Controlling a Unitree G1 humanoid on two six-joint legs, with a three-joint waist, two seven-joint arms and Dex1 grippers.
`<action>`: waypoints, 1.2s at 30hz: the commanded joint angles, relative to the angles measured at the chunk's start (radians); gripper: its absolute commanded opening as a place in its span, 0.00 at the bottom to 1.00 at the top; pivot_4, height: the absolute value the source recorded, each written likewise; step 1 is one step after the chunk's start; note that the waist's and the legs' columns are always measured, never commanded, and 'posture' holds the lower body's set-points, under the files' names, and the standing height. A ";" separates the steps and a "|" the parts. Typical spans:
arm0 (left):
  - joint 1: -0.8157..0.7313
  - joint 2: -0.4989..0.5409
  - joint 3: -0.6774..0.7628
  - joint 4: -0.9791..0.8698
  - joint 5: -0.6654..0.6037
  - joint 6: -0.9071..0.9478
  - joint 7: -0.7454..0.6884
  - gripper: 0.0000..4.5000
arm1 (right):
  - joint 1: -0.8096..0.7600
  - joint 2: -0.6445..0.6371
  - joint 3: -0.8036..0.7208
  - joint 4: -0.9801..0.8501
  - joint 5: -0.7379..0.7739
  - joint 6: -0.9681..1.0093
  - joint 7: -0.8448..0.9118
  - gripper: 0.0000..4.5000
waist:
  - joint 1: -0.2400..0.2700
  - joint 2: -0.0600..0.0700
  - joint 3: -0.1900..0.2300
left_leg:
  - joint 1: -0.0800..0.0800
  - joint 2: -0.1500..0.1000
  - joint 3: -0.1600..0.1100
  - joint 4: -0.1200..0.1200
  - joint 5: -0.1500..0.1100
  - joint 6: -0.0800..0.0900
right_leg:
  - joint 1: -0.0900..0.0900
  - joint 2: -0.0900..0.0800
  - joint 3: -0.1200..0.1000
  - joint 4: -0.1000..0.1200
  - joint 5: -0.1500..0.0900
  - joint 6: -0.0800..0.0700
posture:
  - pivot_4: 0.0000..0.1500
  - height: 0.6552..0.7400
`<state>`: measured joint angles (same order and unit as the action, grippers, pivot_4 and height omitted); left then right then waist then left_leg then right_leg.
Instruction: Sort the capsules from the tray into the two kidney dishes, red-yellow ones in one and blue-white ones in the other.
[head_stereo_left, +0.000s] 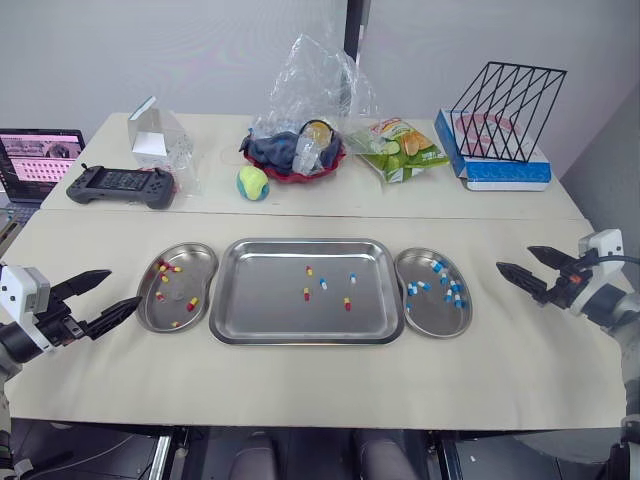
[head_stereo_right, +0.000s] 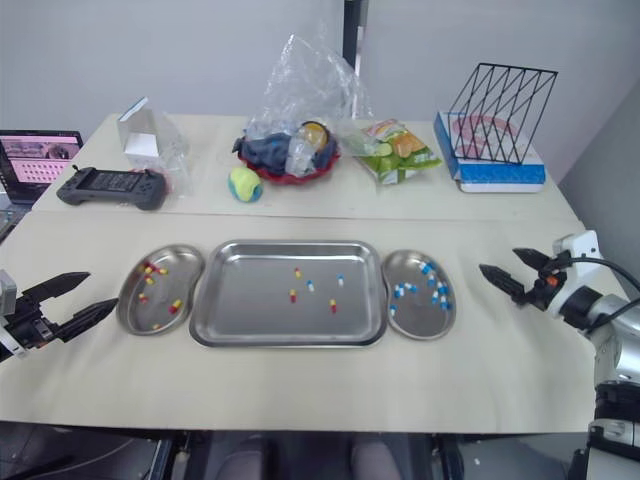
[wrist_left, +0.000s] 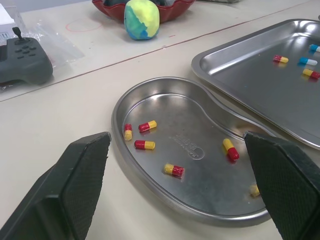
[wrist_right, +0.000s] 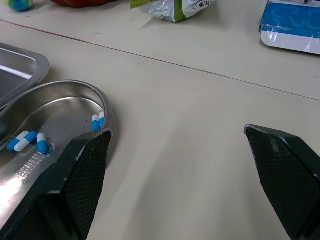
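A steel tray (head_stereo_left: 260, 300) lies in the middle of the table with several capsules on it, both red-yellow (head_stereo_left: 306, 293) and blue-white (head_stereo_left: 323, 283). The left kidney dish (head_stereo_left: 150, 305) holds several red-yellow capsules (wrist_left: 145, 144). The right kidney dish (head_stereo_left: 430, 315) holds several blue-white capsules (head_stereo_left: 455, 294). My left gripper (head_stereo_left: 105, 295) hovers open to the left of the left dish with nothing in it. My right gripper (head_stereo_left: 524, 266) hovers open to the right of the right dish, also with nothing in it.
Along the back of the table: a game controller (head_stereo_left: 120, 185), a small white box (head_stereo_left: 150, 135), a yellow-green ball (head_stereo_left: 252, 182), a red bowl with cloth under a plastic bag (head_stereo_left: 300, 150), a snack bag (head_stereo_left: 400, 150) and a black wire rack (head_stereo_left: 505, 110) on a blue box. A laptop (head_stereo_left: 38, 160) stands at the far left.
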<state>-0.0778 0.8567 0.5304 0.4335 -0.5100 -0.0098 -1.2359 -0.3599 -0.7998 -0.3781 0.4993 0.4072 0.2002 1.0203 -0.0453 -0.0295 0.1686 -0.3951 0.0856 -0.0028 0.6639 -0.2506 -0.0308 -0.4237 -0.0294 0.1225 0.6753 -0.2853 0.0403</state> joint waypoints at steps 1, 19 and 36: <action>0.001 0.018 0.022 -0.007 -0.004 -0.014 0.002 1.00 | -0.002 -0.010 -0.013 -0.040 0.013 -0.007 -0.002 0.99 | 0.000 0.000 0.000 | 0.000 0.000 0.000 0.000 0.000 0.000 | 0.000 0.000 0.000 0.000 0.000 0.000 | 1.00 0.73; -0.100 0.020 -0.102 -0.133 -0.036 0.048 -0.090 1.00 | 0.137 -0.028 -0.004 -0.319 0.085 0.135 0.089 0.99 | 0.007 0.000 0.000 | 0.000 0.000 0.000 0.000 0.000 0.000 | 0.001 0.000 0.000 0.000 0.000 0.000 | 1.00 0.73; -0.375 -0.135 -0.503 -0.310 0.080 0.138 -0.101 1.00 | 0.336 0.014 -0.089 -0.608 0.184 0.234 -0.015 0.99 | 0.021 0.001 0.000 | -0.001 -0.001 -0.001 0.004 0.000 0.000 | 0.002 0.000 0.001 0.001 0.001 0.001 | 1.00 0.73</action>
<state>-0.4408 0.7185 0.0449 0.1326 -0.4586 0.1400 -1.3282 -0.0289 -0.7826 -0.4200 -0.0687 0.5675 0.4283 1.0191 -0.0242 -0.0290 0.1683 -0.3953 0.0846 -0.0036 0.6675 -0.2506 -0.0308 -0.4218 -0.0292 0.1234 0.6762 -0.2848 0.0414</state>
